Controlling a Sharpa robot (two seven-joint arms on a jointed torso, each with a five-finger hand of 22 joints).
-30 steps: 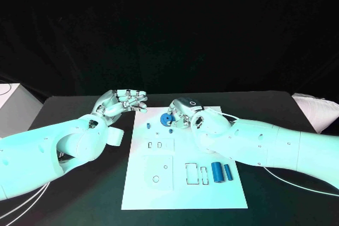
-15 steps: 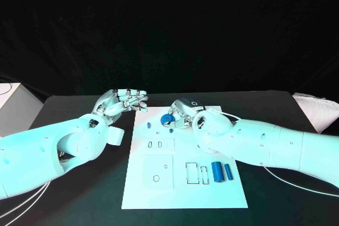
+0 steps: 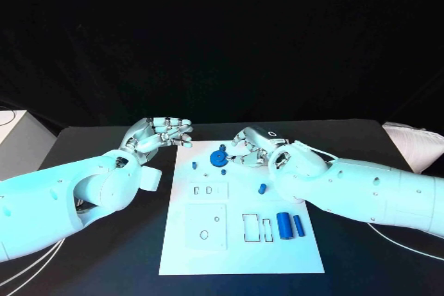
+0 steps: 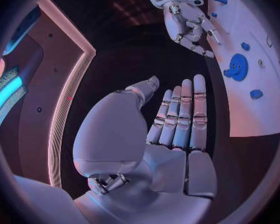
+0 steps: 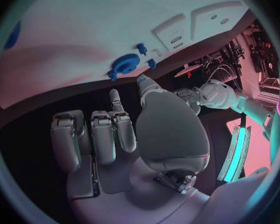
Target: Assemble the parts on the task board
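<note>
Both hands hold nothing: the right hand point(image 3: 251, 146), fingers curled, hovers beside the blue disc point(image 3: 217, 157) on the task board point(image 3: 242, 254), moving away after letting go of the disc; the left hand point(image 3: 162, 133), fingers loosely curled, waits off-board.

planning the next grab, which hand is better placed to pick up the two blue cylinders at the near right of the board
Right, probably. The right hand hovers over the task board, and its arm lies just beside the two blue cylinders. The left hand sits off the board's far left edge.

Two bulky white arms with small dark screws end in silver hands, segmented fingers point(image 4: 180, 119).
</note>
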